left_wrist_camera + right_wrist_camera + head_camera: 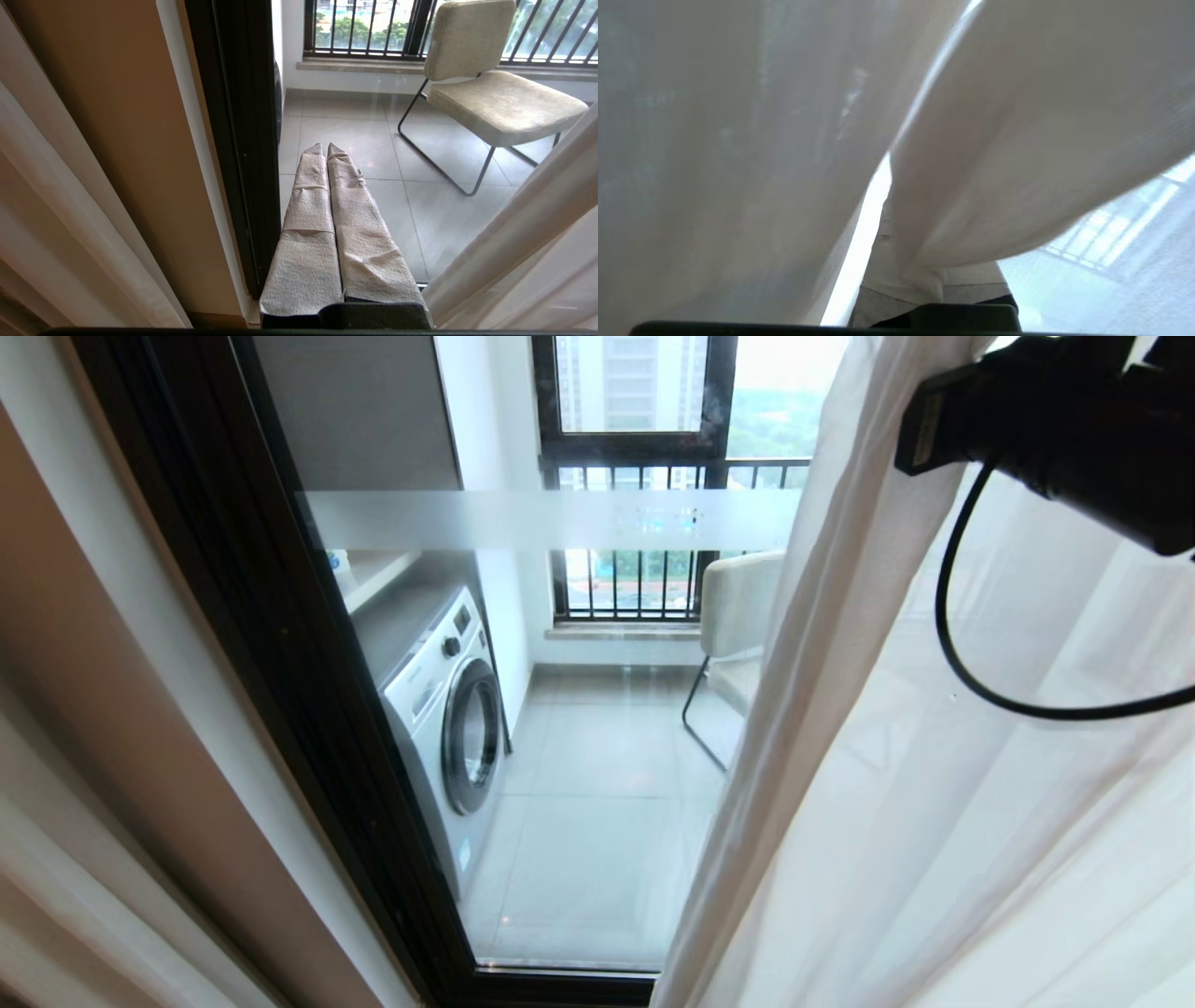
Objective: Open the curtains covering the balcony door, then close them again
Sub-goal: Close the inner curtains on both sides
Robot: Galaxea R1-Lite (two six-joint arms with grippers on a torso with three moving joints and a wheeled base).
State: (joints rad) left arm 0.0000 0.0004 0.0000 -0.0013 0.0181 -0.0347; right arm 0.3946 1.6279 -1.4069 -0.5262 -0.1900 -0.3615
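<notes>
The thin white curtains [934, 784] hang on the right side of the balcony door [280, 644], soft and folded, so the glass on the left is bare. Only the right wrist view shows the right claw [906, 275] clenched on a fold of that see-through cloth. The head view shows just its black arm high up on the right. The left wrist view shows the left claw [325, 149] clenched on nothing, its fingers wrapped in crinkly paper. Far behind the glass stand a white washing machine [448, 728] and a padded chair [490, 84] on grey tiles.
</notes>
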